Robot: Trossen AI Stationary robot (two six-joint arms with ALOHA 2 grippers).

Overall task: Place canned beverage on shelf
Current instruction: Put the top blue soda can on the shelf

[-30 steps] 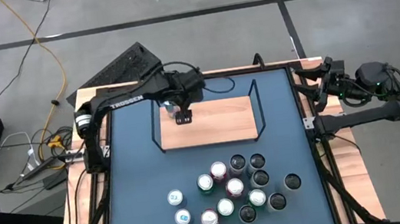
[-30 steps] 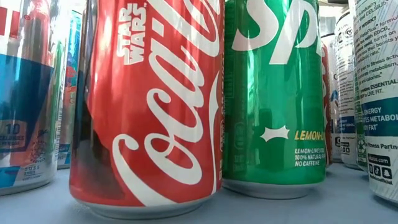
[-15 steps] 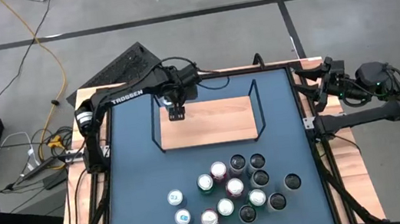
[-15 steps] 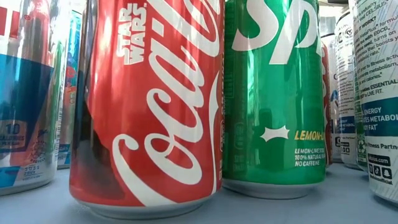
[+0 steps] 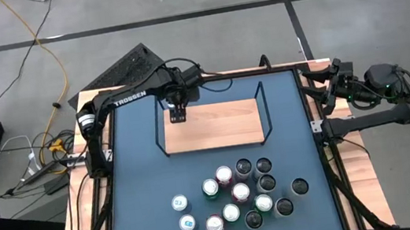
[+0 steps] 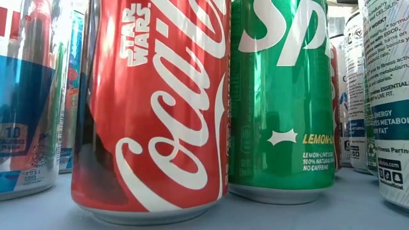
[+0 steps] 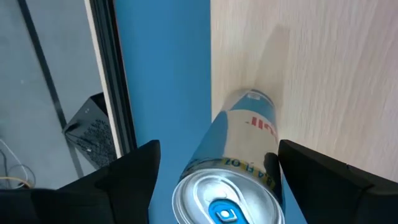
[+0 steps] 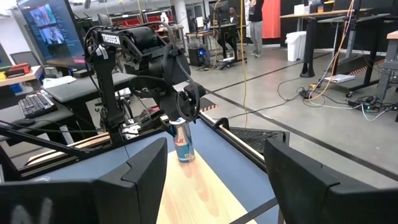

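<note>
Can [image 7: 239, 163] upright on shelf [image 5: 222, 124], left tool [image 5: 177, 117] above, open.

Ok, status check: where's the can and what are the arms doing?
Left gripper open, fingers either side of can. Can upright on shelf, near its corner. Right gripper parked off to the side, open. Spare cans clustered well clear.

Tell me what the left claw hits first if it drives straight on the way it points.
The silver-and-blue can standing on the light-wood shelf board: it sits between the open fingers of the left claw, top toward the wrist camera. Depth is unclear.
</note>
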